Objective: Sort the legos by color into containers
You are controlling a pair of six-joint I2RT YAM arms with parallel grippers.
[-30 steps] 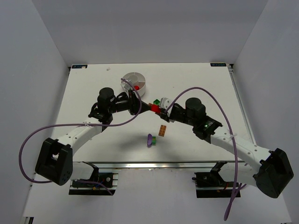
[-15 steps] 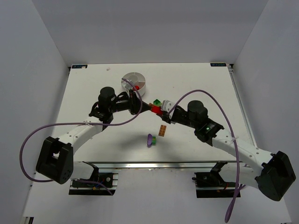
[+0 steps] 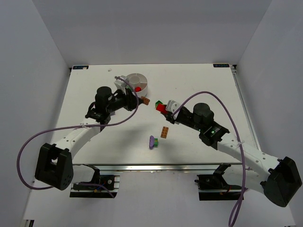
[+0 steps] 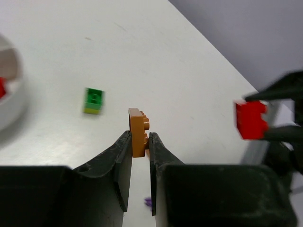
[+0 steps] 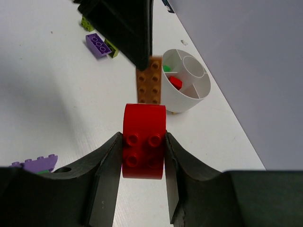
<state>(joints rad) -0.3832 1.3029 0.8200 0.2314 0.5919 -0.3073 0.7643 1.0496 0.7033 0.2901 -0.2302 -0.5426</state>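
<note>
- The white dish (image 5: 176, 100) sat near the far edge of the table (image 3: 213, 90). It already had a red piece (image 5: 175, 82) and a green piece (image 5: 166, 68) in its outer sections.
- The left gripper (image 4: 139, 135) was squeezed tight on an orange brick (image 4: 138, 124). It held the brick up in the air, just beside the dish.
- The right gripper (image 5: 143, 142) was squeezed tight on a red brick (image 5: 144, 122). That brick was in the air too, a bit farther from the dish.
- A green brick (image 3: 158, 102), a second orange brick (image 3: 164, 132) and a purple brick (image 3: 152, 141) lay on the table, not sorted yet. I think the job was less than half done.
- The two grippers were near each other, so they could bump on the way to the dish.
- There was a wall (image 3: 151, 33) behind the dish, so there was little room there. The right side and the near side of the table had lots of open room.
</note>
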